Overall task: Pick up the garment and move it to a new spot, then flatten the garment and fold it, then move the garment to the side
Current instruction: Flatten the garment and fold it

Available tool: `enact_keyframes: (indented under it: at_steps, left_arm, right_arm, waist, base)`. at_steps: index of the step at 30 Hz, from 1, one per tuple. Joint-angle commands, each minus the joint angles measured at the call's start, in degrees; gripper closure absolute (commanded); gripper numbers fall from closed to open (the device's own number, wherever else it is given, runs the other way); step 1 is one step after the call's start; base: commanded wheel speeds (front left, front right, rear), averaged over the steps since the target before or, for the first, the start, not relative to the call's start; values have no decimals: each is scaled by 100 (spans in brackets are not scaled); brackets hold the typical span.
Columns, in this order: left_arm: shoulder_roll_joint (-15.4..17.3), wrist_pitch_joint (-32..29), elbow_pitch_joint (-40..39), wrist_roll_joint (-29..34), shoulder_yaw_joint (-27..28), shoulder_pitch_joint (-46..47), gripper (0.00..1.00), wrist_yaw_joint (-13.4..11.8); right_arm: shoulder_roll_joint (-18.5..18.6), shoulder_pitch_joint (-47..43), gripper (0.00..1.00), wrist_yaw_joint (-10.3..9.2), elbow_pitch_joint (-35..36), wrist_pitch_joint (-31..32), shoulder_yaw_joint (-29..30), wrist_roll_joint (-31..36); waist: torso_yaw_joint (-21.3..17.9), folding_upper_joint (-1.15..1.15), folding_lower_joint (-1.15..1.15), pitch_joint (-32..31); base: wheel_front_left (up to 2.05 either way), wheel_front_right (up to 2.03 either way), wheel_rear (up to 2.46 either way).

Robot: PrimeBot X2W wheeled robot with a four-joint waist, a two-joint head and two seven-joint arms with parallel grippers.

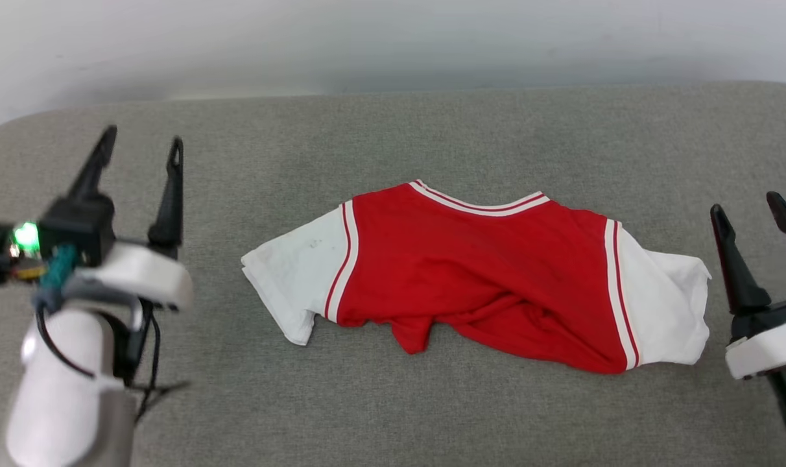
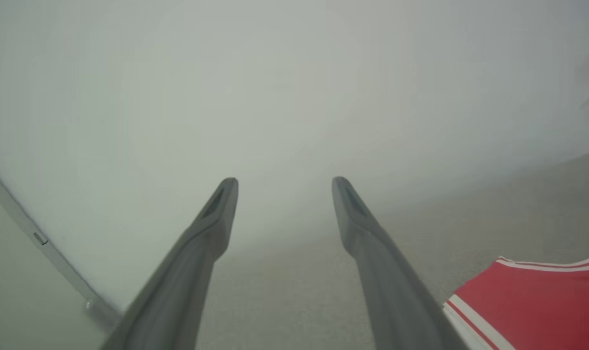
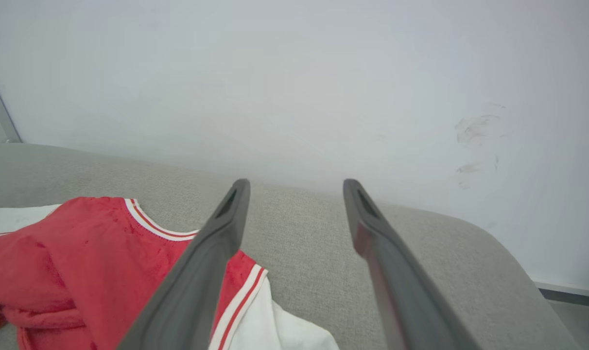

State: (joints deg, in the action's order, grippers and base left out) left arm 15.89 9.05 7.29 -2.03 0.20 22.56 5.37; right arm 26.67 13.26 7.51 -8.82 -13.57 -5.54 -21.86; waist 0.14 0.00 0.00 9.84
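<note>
Both arms are clear of the cloth right now. My left gripper (image 1: 144, 136) has its two fingers spread wide with nothing between them, hovering over bare grey fabric. My right gripper (image 1: 746, 203) is also wide apart and empty.

The red jersey T-shirt (image 1: 484, 272) lies on the fabric-covered desk (image 1: 393, 123) between the two grippers. It is well off to the right of the left one. Its nearer white sleeve (image 1: 668, 305) is just to the left of the right gripper's fingers, close but not touching as far as I can see. The striped neckline (image 1: 477, 202) points away from me and the plain red side faces up.

The way I read it, the shirt is down and roughly spread, with sleeves out to either side. It is not flat, though. The lower hem (image 1: 425, 327) is bunched and rolled into creases, and the right sleeve is crumpled. No fold is made. So smoothing out the bottom edge comes next, then the folding, then shifting it to the side. I can't tell from this whether the relocation step counts as done.
</note>
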Motion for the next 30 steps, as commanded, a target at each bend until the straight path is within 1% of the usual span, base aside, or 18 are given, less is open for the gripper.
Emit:
enact_keyframes:
  at_steps: [1, 3, 5, 8, 10, 12, 15, 19, 22, 24, 27, 30]
  left_arm:
    - [21, -37, 23, -37, -19, 70, 0, 23]
    - [216, -341, 61, -114, -154, 388, 0, 111]
    - [414, -762, 139, -247, -301, 669, 0, 162]
    - [687, -1597, 263, -615, -584, 1052, 0, 200]
    - [920, -2293, 319, -1048, -1026, 1244, 0, 200]
    - [1233, -3014, 338, -1562, -1467, 1462, 0, 198]
    - [1701, -3894, 344, -2231, -2072, 1774, 0, 200]
    - [2110, -4832, 403, -3082, -2751, 2083, 0, 201]
    - [2316, -5347, 474, -3551, -3128, 2314, 0, 202]
    - [2386, -5637, 568, -3821, -3368, 2407, 0, 202]
    - [2485, -6008, 746, -4146, -3670, 2526, 0, 202]
    - [2555, -6242, 920, -4378, -3935, 2594, 0, 202]
  right_arm:
    - [-49, -89, 0, -4, 39, -8, 40, 24]
    - [-389, -296, 0, -3, 337, -24, 291, 300]
    - [-637, -473, 0, -4, 575, 13, 438, 510]
    - [-884, -645, 0, -3, 826, 49, 544, 717]
    - [-989, -717, 0, -3, 914, 95, 587, 793]
    - [-1050, -731, 0, -4, 1003, 94, 607, 838]
    - [-1108, -672, 0, -3, 1065, 106, 601, 884]
    - [-1128, -540, 0, -3, 1093, 115, 553, 902]
    - [-1131, -438, 0, -3, 1100, 114, 509, 913]
    - [-1130, -382, 0, -3, 1087, 105, 474, 907]
    - [-1115, -279, 0, -3, 1058, 102, 382, 951]
    - [-1092, -184, 0, -3, 1011, 80, 313, 952]
  waist:
    - [-22, 0, 0, 27]
    - [-69, 0, 0, 88]
    - [-116, 0, 0, 151]
    - [-189, 0, 0, 254]
    - [-236, 0, 0, 327]
    - [-275, 0, 0, 405]
    - [-338, 0, 0, 533]
    - [-429, 0, 0, 707]
    - [-495, 0, 0, 844]
    - [-536, 0, 0, 932]
    - [-607, 0, 0, 1053]
    - [-670, 0, 0, 1153]
  base:
    - [0, 0, 0]
    - [0, 0, 0]
    - [0, 0, 0]
    - [0, 0, 0]
    - [0, 0, 0]
    - [0, 0, 0]
    - [0, 0, 0]
    - [0, 0, 0]
    - [0, 0, 0]
    - [0, 0, 0]
    - [0, 0, 0]
    - [0, 0, 0]
